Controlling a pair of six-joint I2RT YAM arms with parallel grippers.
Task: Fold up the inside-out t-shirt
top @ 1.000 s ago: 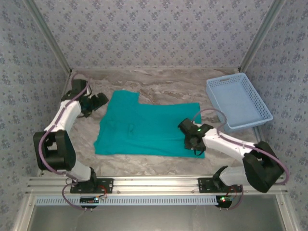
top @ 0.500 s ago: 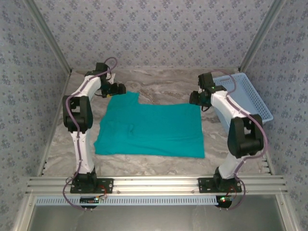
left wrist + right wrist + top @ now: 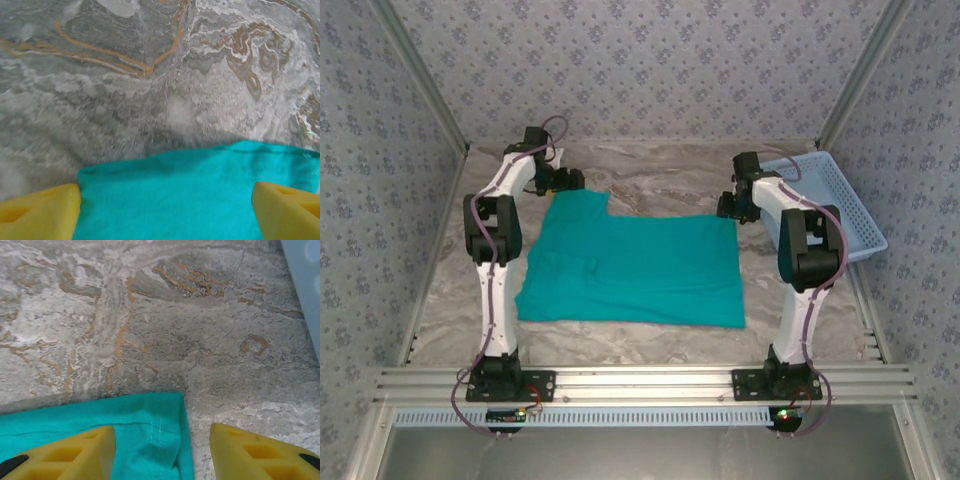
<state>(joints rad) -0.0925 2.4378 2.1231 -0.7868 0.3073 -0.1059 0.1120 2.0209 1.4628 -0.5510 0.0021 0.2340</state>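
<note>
**Ana:** Left tool (image 3: pixel 570 181) first. How does it stand?

**Ben:** Open wide. In its wrist view the two yellow fingers (image 3: pixel 40 212) sit far apart at the lower corners. Nothing is pinched between them, and teal cloth lies flat under the gap.

**Ana:** And the right tool (image 3: pixel 730 207)?

**Ben:** Open too, though less wide. Its fingers (image 3: pixel 65 452) straddle a corner of the cloth. The stitched hem there is a little rumpled and rests on the bench, not clamped.

**Ana:** So where is the inside-out t-shirt (image 3: pixel 630 265)?

**Ben:** It is spread flat in the middle of the marbled bench (image 3: pixel 660 170). Its outline is a stepped one, with the left part reaching farther back than the right. The left tool hangs over the far left edge and the right tool over the far right corner. The near edge lies well apart from both tools.

**Ana:** Anything farther out?

**Ben:** A light blue mesh basket (image 3: pixel 820 205) sits at the far right of the bench, just right of the right tool and apart from the shirt. Patterned walls close in the left, far and right sides.
</note>
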